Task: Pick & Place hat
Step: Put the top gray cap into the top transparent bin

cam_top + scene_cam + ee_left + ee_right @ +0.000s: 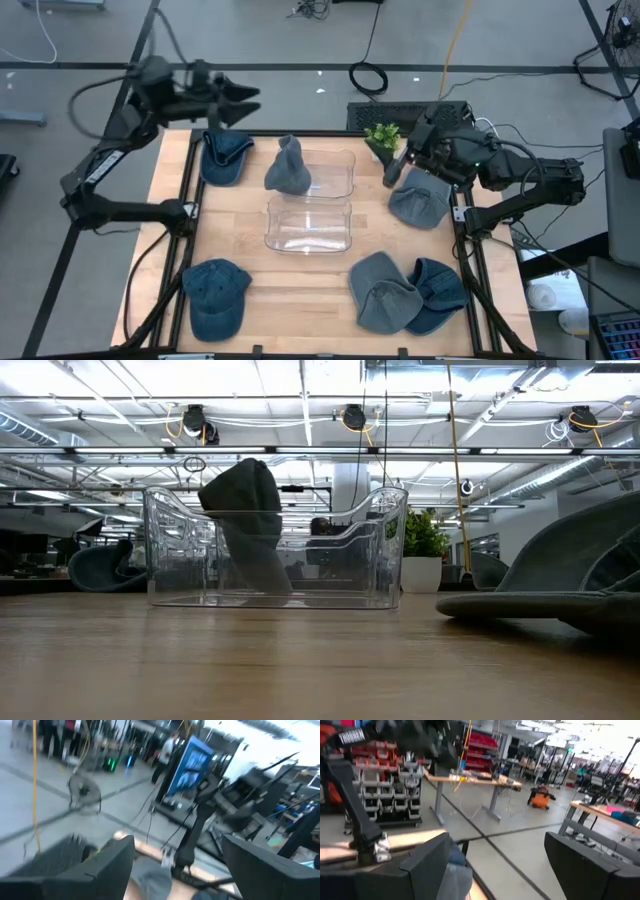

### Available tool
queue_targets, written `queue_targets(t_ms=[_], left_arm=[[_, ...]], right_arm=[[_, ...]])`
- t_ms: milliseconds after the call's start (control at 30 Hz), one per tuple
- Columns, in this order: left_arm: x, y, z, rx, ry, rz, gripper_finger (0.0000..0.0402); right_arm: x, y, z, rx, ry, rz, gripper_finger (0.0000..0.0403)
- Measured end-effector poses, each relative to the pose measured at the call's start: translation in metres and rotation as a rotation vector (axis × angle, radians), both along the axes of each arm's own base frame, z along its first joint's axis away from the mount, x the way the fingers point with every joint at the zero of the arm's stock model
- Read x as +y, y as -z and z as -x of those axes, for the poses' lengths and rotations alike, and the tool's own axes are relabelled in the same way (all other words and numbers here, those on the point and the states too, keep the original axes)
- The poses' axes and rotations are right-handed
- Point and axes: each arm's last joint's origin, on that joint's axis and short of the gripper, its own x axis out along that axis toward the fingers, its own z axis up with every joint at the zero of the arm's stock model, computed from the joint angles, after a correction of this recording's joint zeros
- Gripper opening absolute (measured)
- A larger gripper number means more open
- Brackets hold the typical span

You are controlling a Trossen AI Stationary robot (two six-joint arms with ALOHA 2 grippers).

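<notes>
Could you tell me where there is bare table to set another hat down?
The widest bare wood lies along the near edge between the blue cap and the overlapping grey and blue hats, just below the clear bin. Another strip runs left of the bin. The far side is crowded: cap, draped grey hat, plant, right gripper.

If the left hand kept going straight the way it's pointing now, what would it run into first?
Probably nothing nearby. In the high view the left hand sits open above the table's far left corner, pointing right along the far edge, behind the grey hat draped on the clear bin. Height is unclear; the plant lies farther along.
</notes>
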Motion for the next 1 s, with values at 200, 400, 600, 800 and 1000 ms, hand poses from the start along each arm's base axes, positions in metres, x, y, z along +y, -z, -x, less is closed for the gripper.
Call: queue_targets(t_ms=[200,400,600,800,1000], left_arm=[[-0.025,-0.017,0.027,-0.094,0.008,-0.097,0.0308],[-0.044,-0.025,0.046,-0.142,0.031,-0.146,0.0323],[-0.052,-0.028,0.051,-0.161,0.054,-0.15,0.0322],[-0.053,-0.027,0.048,-0.156,0.075,-0.14,0.0307],[-0.054,-0.026,0.047,-0.148,0.091,-0.114,0.0299]], right_arm=[[0.001,0.013,0.001,0.102,-0.025,-0.055,0.0313],[0.0,0.022,0.011,0.181,-0.073,-0.139,0.0313],[-0.005,0.029,0.026,0.288,-0.059,-0.157,0.0313],[-0.025,0.036,0.038,0.327,-0.014,-0.308,0.0313],[-0.041,0.044,0.042,0.28,0.149,-0.502,0.0313]])
